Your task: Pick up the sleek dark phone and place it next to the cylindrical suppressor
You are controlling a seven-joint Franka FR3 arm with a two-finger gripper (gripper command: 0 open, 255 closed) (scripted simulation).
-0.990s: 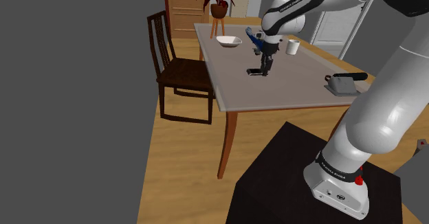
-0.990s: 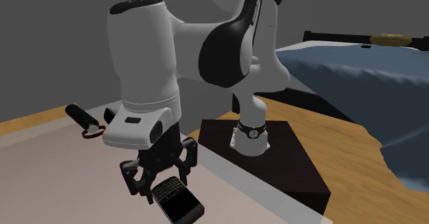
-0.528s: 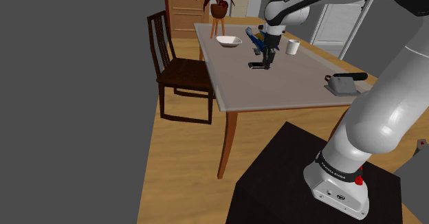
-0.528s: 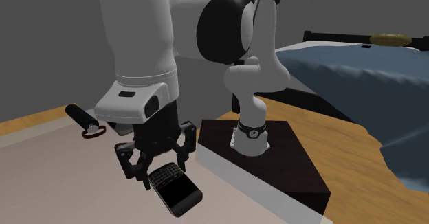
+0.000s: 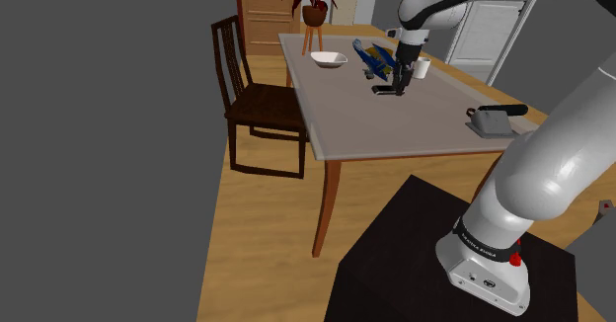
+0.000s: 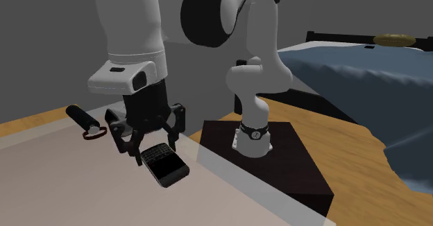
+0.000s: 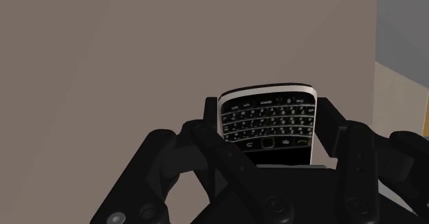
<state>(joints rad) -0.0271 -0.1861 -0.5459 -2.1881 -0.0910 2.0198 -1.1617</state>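
A dark phone (image 7: 269, 123) with a small keyboard and a silver rim is clasped between my black fingers, lifted off the table and tilted. In the second exterior view my gripper (image 6: 149, 148) is shut on the phone (image 6: 165, 165), which hangs below it over the pale table top. The black cylindrical suppressor (image 6: 75, 112) lies behind, to that view's left, beside a red ring (image 6: 94, 129). In the shoulder view my gripper (image 5: 396, 81) holds the phone (image 5: 383, 91) above the table's middle. The suppressor (image 5: 503, 111) is far to the right, by a grey object (image 5: 487, 124).
On the table (image 5: 336, 142) stand a white bowl (image 5: 329, 59), a blue object (image 5: 368, 61) and a white mug (image 5: 421, 68) close beside my hand, and behind it a potted plant (image 5: 313, 4) on a wooden stand. A dark wooden chair (image 5: 252, 98) stands at the left. A blue bed (image 6: 347, 72) lies behind my stand (image 6: 277, 162).
My gripper has risen with the phone and carried it toward the shoulder view's right; in the second exterior view it has moved left, nearer the suppressor.
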